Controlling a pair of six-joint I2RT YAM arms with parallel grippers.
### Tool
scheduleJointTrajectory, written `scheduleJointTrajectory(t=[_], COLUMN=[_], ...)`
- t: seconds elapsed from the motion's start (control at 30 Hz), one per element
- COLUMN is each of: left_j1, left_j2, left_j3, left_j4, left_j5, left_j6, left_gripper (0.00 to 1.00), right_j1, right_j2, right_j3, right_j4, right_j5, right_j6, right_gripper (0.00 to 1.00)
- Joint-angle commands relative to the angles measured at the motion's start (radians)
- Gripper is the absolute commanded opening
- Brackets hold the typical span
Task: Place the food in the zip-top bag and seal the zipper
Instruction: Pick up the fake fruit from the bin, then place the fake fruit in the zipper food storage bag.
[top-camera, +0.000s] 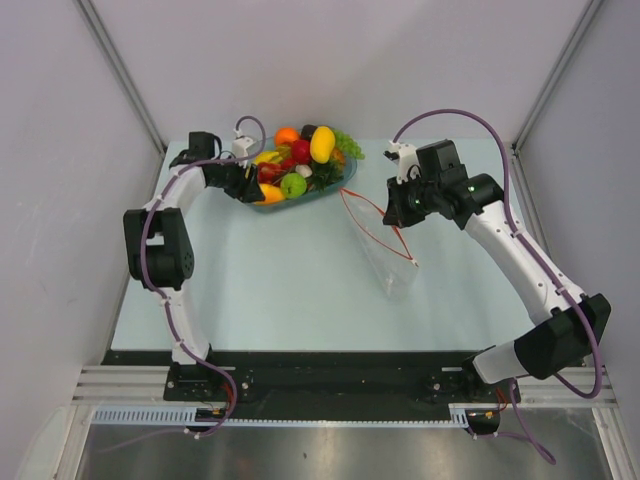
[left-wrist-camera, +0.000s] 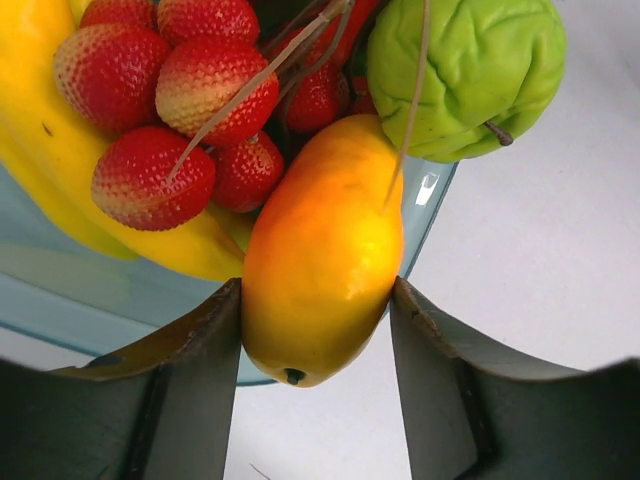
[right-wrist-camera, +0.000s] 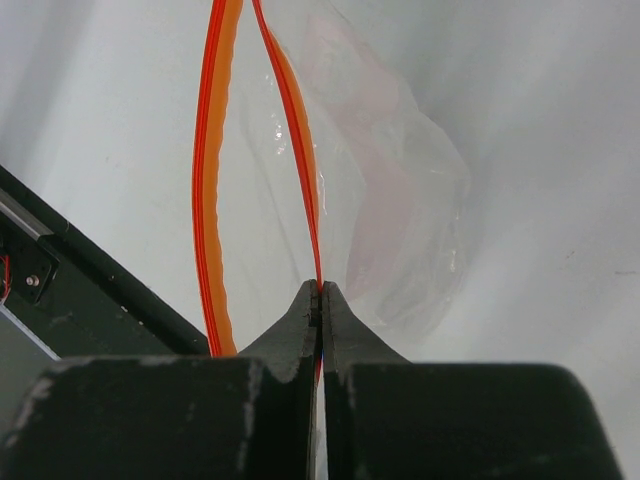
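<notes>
**A:** What does the left tool (left-wrist-camera: 315, 325) have?

**B:** Its two fingers (left-wrist-camera: 200, 350) press on the flanks of a glossy orange-and-yellow mango-shaped toy fruit (left-wrist-camera: 320, 240). That fruit sits at the rim of the translucent teal-blue oval tray (left-wrist-camera: 60, 290), touching a cluster of red toy strawberries (left-wrist-camera: 150, 175) and just beside a wrinkled green toy fruit (left-wrist-camera: 460, 70).

**A:** Where is the tray?

**B:** By the far edge of the pale worktop (top-camera: 280, 290), slightly left of its middle, heaped with toy food.

**A:** And the right tool (right-wrist-camera: 320, 300)?

**B:** Pressed together, pinching one side of the thin red-orange zipper strip (right-wrist-camera: 215, 150) on the crinkly clear plastic bag (right-wrist-camera: 400, 220). The mouth gapes, with its two strips bowed apart. The bag lies between the tray and the right edge, tapering toward the near edge. Its held end seems raised off the worktop, though the view from above does not settle that.
</notes>
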Motion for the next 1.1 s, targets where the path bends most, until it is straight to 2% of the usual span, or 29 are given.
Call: scheduleJointTrajectory(t=[0.0,0.17,0.37,0.5,0.57,0.63,0.8,0.83,0.93,0.97,1.07], left_j1=[-0.008,-0.008,-0.008,-0.008,-0.008,-0.061,-0.29,-0.361,-0.501,-0.526,-0.56], left_j2=[-0.099,-0.171,-0.228,-0.307,-0.381,-0.424,-0.512,-0.518,-0.571,-0.591,-0.582], left_j3=[0.037,0.057,0.155,0.195,0.214,0.243,0.254,0.252,0.202,0.179,0.153], left_j4=[-0.091,-0.191,-0.395,-0.523,-0.541,-0.56,-0.547,-0.539,-0.489,-0.481,-0.482], left_j5=[-0.025,-0.091,-0.21,-0.189,-0.137,-0.088,-0.051,-0.059,-0.121,-0.173,-0.184], left_j6=[0.093,0.152,0.202,0.206,0.154,0.059,-0.174,-0.252,-0.302,-0.325,-0.4], left_gripper=[0.45,0.36,0.28,0.26,0.26,0.26,0.24,0.23,0.25,0.25,0.27], right_j1=[-0.001,0.002,0.005,0.022,0.032,0.049,0.109,0.117,0.137,0.138,0.154], right_j2=[0.014,0.033,0.037,0.039,0.04,0.04,0.043,0.04,0.034,0.034,0.028], right_j3=[0.033,0.045,0.053,0.068,0.07,0.068,0.056,0.056,0.059,0.059,0.061], right_j4=[0.013,0.019,0.04,0.046,0.051,0.054,0.072,0.074,0.074,0.075,0.075], right_j5=[-0.013,-0.017,-0.002,-0.013,-0.017,-0.025,0.002,0.013,0.041,0.047,0.059], right_j6=[0.009,0.017,0.037,0.037,0.035,0.043,0.047,0.046,0.037,0.037,0.032], right_gripper=[0.0,0.0,0.0,0.0,0.0,0.0,0.0,0.0,0.0,0.0,0.0])
